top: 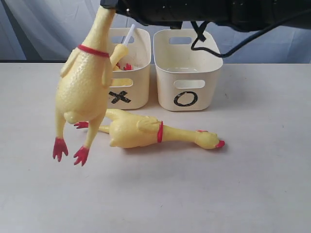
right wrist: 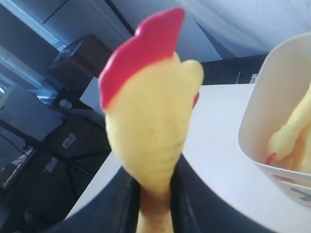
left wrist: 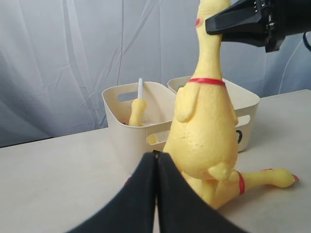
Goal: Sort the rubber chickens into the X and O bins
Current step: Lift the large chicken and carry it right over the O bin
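Note:
A whole long-necked rubber chicken (top: 85, 82) hangs upright above the table, left of the X bin (top: 138, 82). My right gripper (top: 109, 5) is shut on its neck just below the head (right wrist: 150, 116), which sticks up between the fingers (right wrist: 124, 199). A second whole chicken (top: 141, 132) lies on its side in front of both bins. The neck piece with the white tube (top: 121, 51) stands inside the X bin, beside other chicken parts (right wrist: 291, 136). The O bin (top: 204, 77) stands right of it. My left gripper (left wrist: 156, 155) is shut and empty, behind the hanging chicken (left wrist: 206, 131).
The right arm's dark body and cable (top: 209, 19) stretch across the top of the exterior view, over the bins. A pale curtain (top: 39, 29) hangs behind the white table (top: 194, 194).

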Tool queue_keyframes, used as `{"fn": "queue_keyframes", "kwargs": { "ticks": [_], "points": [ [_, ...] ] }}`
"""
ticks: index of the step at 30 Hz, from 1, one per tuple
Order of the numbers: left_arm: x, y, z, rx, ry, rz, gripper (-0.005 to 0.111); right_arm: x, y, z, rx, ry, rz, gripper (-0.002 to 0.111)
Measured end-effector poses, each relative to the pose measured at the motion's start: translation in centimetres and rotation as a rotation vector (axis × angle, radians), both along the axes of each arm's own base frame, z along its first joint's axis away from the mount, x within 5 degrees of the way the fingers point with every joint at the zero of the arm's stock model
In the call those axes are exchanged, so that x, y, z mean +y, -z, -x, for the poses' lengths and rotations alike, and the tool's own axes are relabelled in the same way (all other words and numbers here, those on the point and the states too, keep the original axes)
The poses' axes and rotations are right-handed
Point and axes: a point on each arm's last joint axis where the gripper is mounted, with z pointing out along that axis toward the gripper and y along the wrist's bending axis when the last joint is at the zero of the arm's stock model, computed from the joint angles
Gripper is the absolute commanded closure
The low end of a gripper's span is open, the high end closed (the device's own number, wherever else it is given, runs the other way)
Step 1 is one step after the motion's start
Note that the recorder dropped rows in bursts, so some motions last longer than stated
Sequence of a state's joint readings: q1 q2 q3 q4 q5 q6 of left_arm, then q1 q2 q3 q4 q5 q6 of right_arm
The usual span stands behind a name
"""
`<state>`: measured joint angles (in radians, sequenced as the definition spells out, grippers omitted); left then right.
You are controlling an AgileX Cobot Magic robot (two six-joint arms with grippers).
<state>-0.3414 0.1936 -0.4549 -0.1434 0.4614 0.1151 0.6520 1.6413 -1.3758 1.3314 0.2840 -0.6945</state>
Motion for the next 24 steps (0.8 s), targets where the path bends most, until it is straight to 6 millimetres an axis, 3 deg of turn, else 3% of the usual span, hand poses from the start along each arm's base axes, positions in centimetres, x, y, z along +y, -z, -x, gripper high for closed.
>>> {"fn": "queue_keyframes", "kwargs": {
  "ticks": [11,18,24],
  "points": [
    [0.0,0.0,0.0,-0.001,-0.001,-0.002,0.107,-3.8,-7.3,4.6,-0.256,-0.029,0.014,0.109],
    [0.0,0.0,0.0,0.0,-0.001,-0.004,0.107,-9.6,-10.9,6.1,-0.368,0.115,0.085,0.109],
    [0.0,0.0,0.0,0.0,-0.002,-0.006,0.107,-14.6,-12.0,5.1,-0.381,0.304,0.105,0.109]
  ]
}}
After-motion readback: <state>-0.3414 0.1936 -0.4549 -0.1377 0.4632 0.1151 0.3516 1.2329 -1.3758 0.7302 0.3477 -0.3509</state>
